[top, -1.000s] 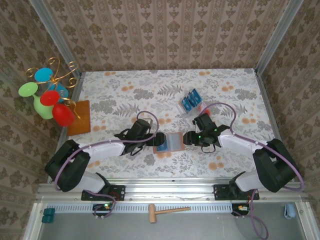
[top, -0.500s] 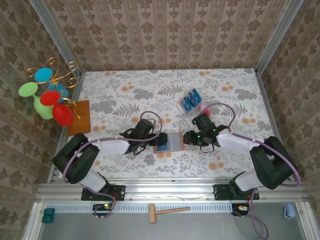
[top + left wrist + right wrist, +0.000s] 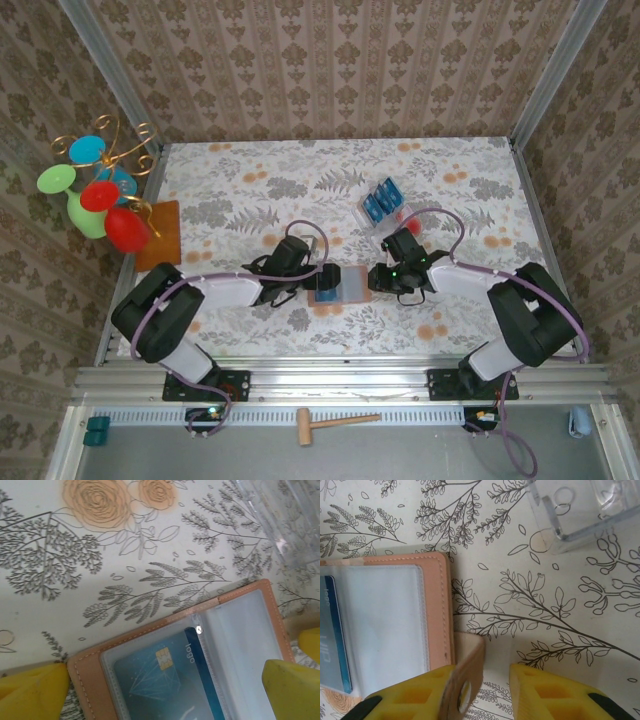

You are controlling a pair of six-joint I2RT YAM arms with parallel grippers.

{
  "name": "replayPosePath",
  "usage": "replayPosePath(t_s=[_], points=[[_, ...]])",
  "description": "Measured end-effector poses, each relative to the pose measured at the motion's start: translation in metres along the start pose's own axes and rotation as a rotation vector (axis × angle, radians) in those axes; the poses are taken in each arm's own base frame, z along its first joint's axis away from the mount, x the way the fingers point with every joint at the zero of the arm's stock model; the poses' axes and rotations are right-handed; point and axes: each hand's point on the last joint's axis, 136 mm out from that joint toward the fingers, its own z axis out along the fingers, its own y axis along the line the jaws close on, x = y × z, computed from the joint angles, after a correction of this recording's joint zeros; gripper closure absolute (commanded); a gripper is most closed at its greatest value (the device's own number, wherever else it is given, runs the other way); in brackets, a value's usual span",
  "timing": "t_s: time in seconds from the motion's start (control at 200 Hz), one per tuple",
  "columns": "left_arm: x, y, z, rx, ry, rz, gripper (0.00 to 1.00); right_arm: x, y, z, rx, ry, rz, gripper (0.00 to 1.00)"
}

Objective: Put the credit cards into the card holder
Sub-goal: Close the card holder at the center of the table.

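The card holder (image 3: 338,285) lies open and flat on the floral table, between the two grippers. One blue credit card (image 3: 160,680) sits inside its clear sleeve, and its edge also shows in the right wrist view (image 3: 330,640). More blue credit cards (image 3: 381,203) stand in a clear tray behind. My left gripper (image 3: 162,687) is open, with one yellow finger on each side of the holder's (image 3: 86,677) left half. My right gripper (image 3: 482,677) is at the holder's (image 3: 437,605) right edge. Its jaws are narrow around the snap strap (image 3: 470,662), which rests against the left finger, with a gap to the right one.
The clear plastic tray (image 3: 580,510) stands just beyond the holder, to the right. An orange-brown mat (image 3: 160,235) and a wire stand with coloured cups (image 3: 100,190) are at the table's left edge. A wooden mallet (image 3: 335,423) lies on the front rail. Patterned walls enclose three sides.
My right gripper's jaws have narrowed around the holder's snap strap. The left gripper has slid a little to the right over the holder and stayed open.
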Motion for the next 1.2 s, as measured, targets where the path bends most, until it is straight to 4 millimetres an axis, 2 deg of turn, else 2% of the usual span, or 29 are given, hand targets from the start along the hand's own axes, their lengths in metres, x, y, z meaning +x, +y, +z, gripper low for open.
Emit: replayPosePath(t_s=[0.2,0.47,0.6,0.695,0.97,1.2], points=[[-0.003,-0.008,-0.003,0.033,-0.007,0.004,0.00,0.000,0.000,0.003,-0.002,0.000,-0.002,0.73],[-0.030,-0.036,-0.028,0.131,-0.103,0.016,0.00,0.001,-0.001,0.005,-0.001,0.000,0.003,0.76],[-0.034,-0.041,-0.032,0.143,-0.120,0.018,0.00,0.001,-0.001,0.005,-0.001,-0.001,0.003,0.76],[-0.034,-0.035,-0.033,0.122,-0.118,0.011,0.00,0.001,-0.001,0.005,-0.001,-0.001,0.003,0.76],[-0.026,0.000,-0.030,0.000,-0.071,-0.019,0.00,0.000,-0.001,0.006,-0.006,-0.006,0.002,0.77],[-0.009,0.017,-0.013,-0.051,-0.008,-0.009,0.00,0.000,-0.001,0.006,-0.007,-0.008,0.002,0.77]])
